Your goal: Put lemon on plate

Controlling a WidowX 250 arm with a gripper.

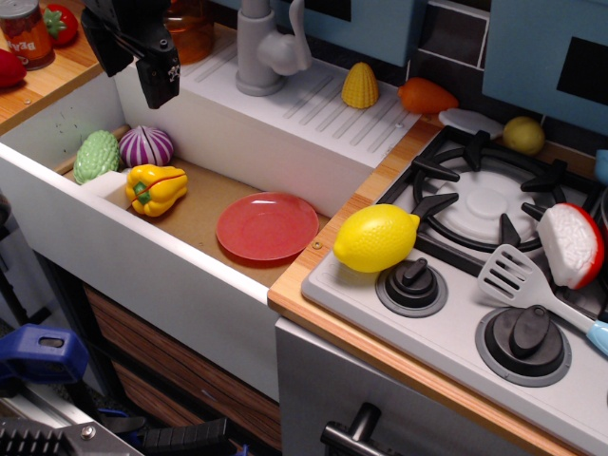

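The lemon (pixel 376 237), large, glossy and bright yellow, lies on the front left corner of the toy stove, beside a black knob. The red plate (pixel 267 226) lies flat and bare on the sink floor, just left of the lemon and lower. My gripper (pixel 142 57) is black and hangs at the top left, above the sink's back left end, far from both lemon and plate. Its fingers point down with nothing between them; how wide they stand does not show.
In the sink's left end lie a yellow bell pepper (pixel 156 188), a purple onion (pixel 146 146) and a green vegetable (pixel 96 156). A grey faucet (pixel 266 47) stands behind. A spatula (pixel 532 290) and a red-white food piece (pixel 573 244) lie on the stove.
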